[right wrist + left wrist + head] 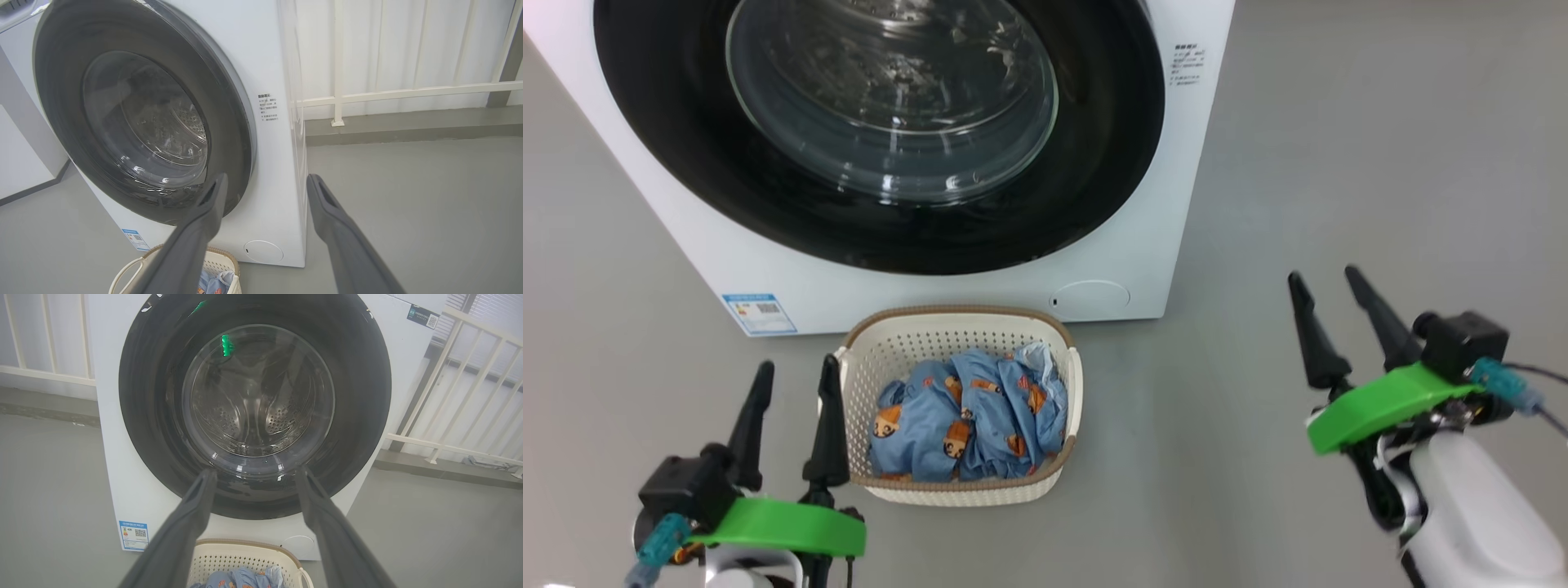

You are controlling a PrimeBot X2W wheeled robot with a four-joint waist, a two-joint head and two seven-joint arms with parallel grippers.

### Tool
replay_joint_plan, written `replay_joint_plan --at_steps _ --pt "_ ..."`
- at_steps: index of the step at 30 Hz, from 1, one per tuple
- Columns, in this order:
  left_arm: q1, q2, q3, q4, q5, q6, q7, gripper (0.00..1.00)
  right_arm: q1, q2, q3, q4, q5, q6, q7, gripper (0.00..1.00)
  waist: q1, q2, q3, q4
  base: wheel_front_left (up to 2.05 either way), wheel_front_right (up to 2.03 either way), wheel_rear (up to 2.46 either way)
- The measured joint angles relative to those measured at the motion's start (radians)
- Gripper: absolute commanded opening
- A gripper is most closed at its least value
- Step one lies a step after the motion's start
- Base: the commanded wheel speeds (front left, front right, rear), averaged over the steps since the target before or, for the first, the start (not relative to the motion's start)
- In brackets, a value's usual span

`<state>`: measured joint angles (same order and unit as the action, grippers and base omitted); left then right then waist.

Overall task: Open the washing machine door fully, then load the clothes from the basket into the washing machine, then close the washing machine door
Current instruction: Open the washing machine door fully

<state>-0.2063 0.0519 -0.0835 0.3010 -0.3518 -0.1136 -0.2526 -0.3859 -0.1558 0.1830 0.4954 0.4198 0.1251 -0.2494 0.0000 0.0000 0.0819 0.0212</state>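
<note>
The white washing machine (1143,245) stands ahead with its round black-rimmed door (890,122) shut flat against the front; the glass bowl (257,396) shows the steel drum behind it. On the floor before it sits the cream basket (964,490) holding the light blue printed clothes (972,416). My left gripper (796,371) is open just left of the basket, its right finger close by the basket's rim. My right gripper (1323,282) is open over bare floor, well right of the machine. The door (139,122) and basket (220,261) also appear in the right wrist view.
Grey floor (1380,163) spreads to the right of the machine. White railings (408,94) and a raised step (408,130) stand behind and to the right. A blue label (759,314) sits low on the machine's front left, a round filter cap (1090,298) low right.
</note>
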Motion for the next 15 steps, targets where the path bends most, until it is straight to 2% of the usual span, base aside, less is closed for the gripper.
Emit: replay_joint_plan --at_steps 6,7,8,9,10,11,15 --pt "-0.020 -0.004 0.003 -0.021 0.000 0.000 -0.003 1.00 -0.085 -0.028 0.004 0.005 0.042 0.000 0.000 0.98 0.0000 0.0000 0.044 0.012 0.00 0.00 0.00" --pt "-0.021 -0.004 0.003 -0.024 0.000 0.000 -0.003 1.00 -0.100 -0.037 0.004 0.009 0.055 0.000 0.000 0.78 0.0000 0.0000 0.052 0.013 0.00 0.00 0.00" --pt "-0.023 -0.004 0.004 -0.026 0.000 0.000 -0.003 1.00 -0.114 -0.046 0.002 0.013 0.066 0.000 0.000 0.45 0.0000 0.0000 0.059 0.016 0.00 0.00 0.00" --pt "-0.026 -0.006 0.004 -0.026 0.000 0.000 -0.003 1.00 -0.127 -0.054 -0.002 0.015 0.081 0.000 0.000 0.45 0.0000 0.0000 0.067 0.018 0.00 0.00 0.00" --pt "-0.030 -0.006 0.003 -0.028 0.000 0.000 -0.003 1.00 -0.141 -0.061 -0.007 0.017 0.093 0.000 0.000 0.29 0.0000 0.0000 0.075 0.021 0.00 0.00 0.00" --pt "-0.037 -0.007 0.004 -0.031 0.000 0.000 -0.003 1.00 -0.154 -0.069 -0.015 0.017 0.104 0.000 0.000 0.00 0.0000 0.0000 0.083 0.023 0.00 0.00 0.00" --pt "-0.059 -0.007 0.004 -0.039 0.000 0.000 -0.003 1.00 -0.215 -0.107 -0.030 0.023 0.193 0.000 0.000 0.00 0.0000 0.0000 0.113 0.036 0.00 0.00 0.00"
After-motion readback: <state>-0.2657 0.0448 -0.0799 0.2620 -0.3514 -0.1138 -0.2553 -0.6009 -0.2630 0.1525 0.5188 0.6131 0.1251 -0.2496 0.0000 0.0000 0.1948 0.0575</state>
